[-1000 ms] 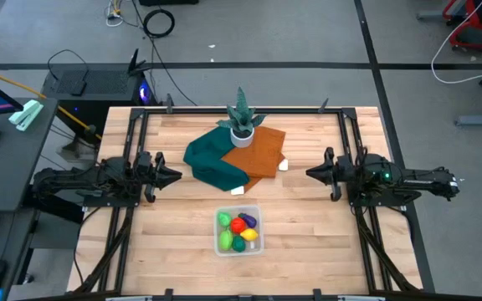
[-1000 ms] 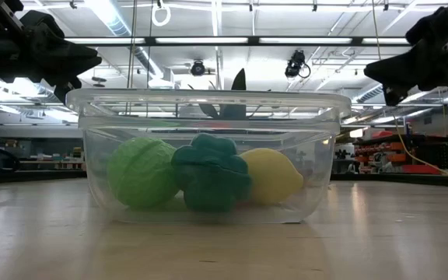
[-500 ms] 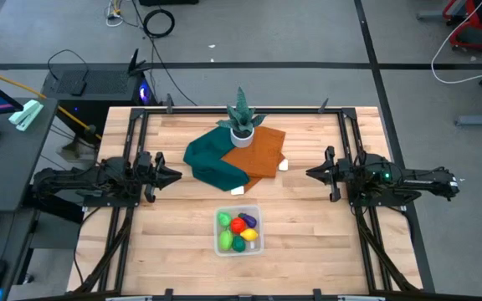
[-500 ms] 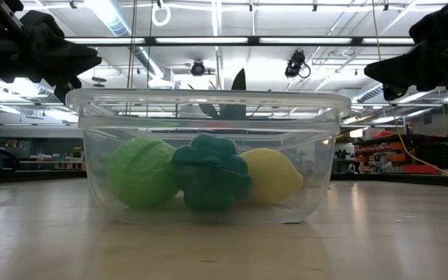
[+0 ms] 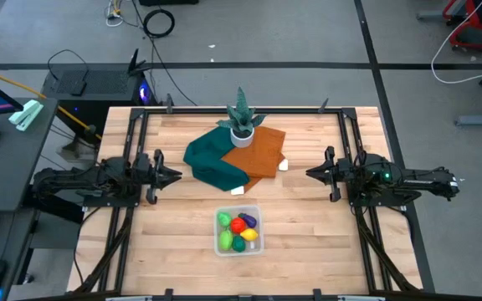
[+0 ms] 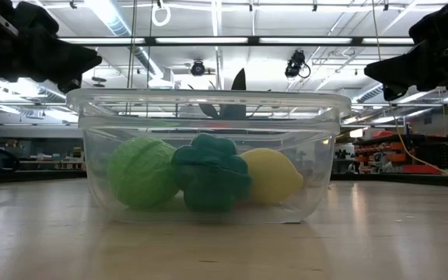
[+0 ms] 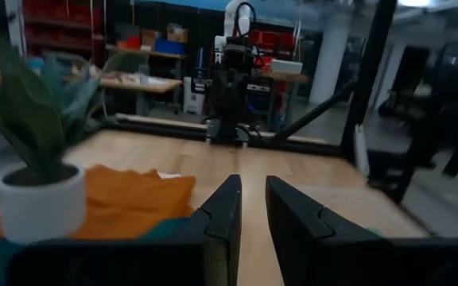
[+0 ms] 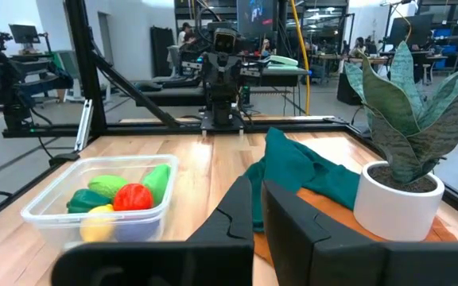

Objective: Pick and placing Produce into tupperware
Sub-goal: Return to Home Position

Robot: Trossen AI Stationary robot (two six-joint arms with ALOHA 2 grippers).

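The clear tupperware tub (image 5: 238, 231) stands on its base on the near middle of the table, also seen in the low view (image 6: 208, 159) and the right wrist view (image 8: 50, 214). The produce lies inside it: a red piece (image 5: 238, 224), a purple one (image 5: 250, 221), a yellow one (image 6: 271, 177) and green ones (image 6: 142, 173) (image 6: 211, 173). My left gripper (image 5: 176, 176) hovers above the table's left side, narrowly open, with table showing between its fingers (image 7: 253, 199). My right gripper (image 5: 310, 174) hovers above the right side, shut and holding nothing (image 8: 257, 199).
A spiky potted plant (image 5: 241, 121) stands at the far middle. A teal cloth (image 5: 212, 160) and an orange cloth (image 5: 259, 150) lie between it and the tub. Two small white bits (image 5: 283, 165) (image 5: 238, 191) lie by the cloths. Black frame rails (image 5: 132, 134) border the table.
In the low view my left arm's outline has shifted a little; the tub and the produce have stayed where they were.
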